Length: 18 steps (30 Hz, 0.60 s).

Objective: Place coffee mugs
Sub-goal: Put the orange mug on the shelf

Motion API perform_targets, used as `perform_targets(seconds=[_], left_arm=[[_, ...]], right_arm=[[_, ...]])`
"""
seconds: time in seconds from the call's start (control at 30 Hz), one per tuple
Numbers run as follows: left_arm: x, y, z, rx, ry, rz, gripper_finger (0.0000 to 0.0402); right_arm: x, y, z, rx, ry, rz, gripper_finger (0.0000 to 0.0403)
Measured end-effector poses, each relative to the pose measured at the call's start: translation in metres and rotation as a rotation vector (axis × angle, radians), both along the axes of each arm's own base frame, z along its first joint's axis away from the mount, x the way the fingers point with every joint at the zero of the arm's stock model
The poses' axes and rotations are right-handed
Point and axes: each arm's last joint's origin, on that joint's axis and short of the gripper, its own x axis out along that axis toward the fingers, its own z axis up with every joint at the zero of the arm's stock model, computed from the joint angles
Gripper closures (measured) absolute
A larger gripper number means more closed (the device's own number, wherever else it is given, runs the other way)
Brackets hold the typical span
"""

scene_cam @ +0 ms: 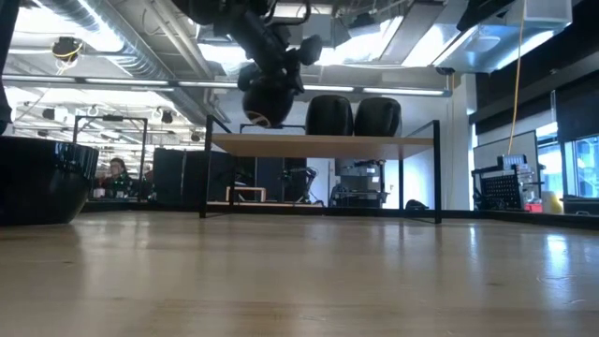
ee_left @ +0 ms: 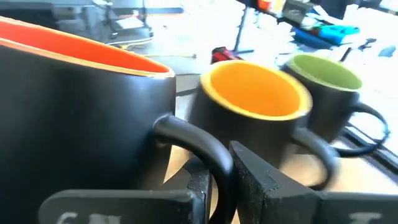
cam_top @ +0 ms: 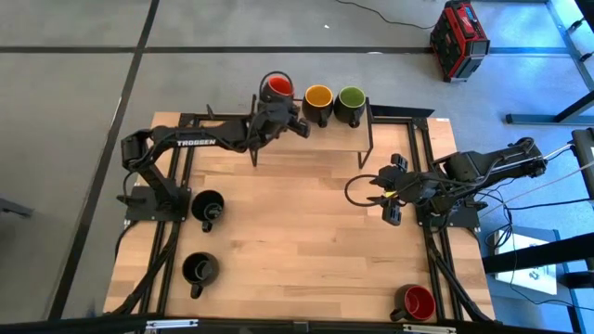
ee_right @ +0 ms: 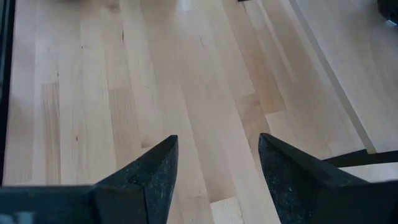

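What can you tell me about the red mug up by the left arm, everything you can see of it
The red mug is black outside with a red-orange inside, glossy like ceramic, and has a looped black handle. It is tilted and looks empty, at the left end of the raised wooden shelf, beside the yellow mug, with the green mug beyond that. The left hand is at its handle, fingers closed on it. In the low view its base seems slightly above the shelf top, so whether it rests there is unclear.

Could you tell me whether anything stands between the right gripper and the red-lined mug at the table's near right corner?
Nothing visible does. The right gripper hangs open over bare wood, and the table between it and the red-lined mug carries no object in the high view.
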Motion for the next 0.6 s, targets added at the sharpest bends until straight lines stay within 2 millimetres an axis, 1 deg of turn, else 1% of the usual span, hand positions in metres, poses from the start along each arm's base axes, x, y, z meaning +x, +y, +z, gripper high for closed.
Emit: perform_targets(seconds=[0.17,0.27,0.33,0.4,0.53,0.6], left_arm=[[0.003,-0.005,0.000,-0.011,-0.005,-0.047,0.0369],[0.005,-0.015,0.002,0.000,0.004,-0.074,0.0370],[0.003,-0.028,0.010,0.004,-0.010,-0.117,0.0370],[0.000,-0.043,0.023,0.028,-0.039,-0.160,0.0370],[-0.013,-0.067,0.049,0.064,-0.093,-0.231,0.0371],[-0.021,-0.077,0.061,0.065,-0.123,-0.301,0.0371]], right_arm=[[0.000,0.000,0.000,0.000,0.000,0.000,0.0194],[0.000,0.000,0.000,0.000,0.000,0.000,0.0194],[0.000,0.000,0.000,0.000,0.001,0.001,0.0194],[0.000,0.000,0.000,-0.002,0.002,0.002,0.0194],[0.000,0.000,0.000,-0.007,0.005,0.012,0.0194],[0.000,0.000,0.000,-0.015,0.003,0.022,0.0194]])
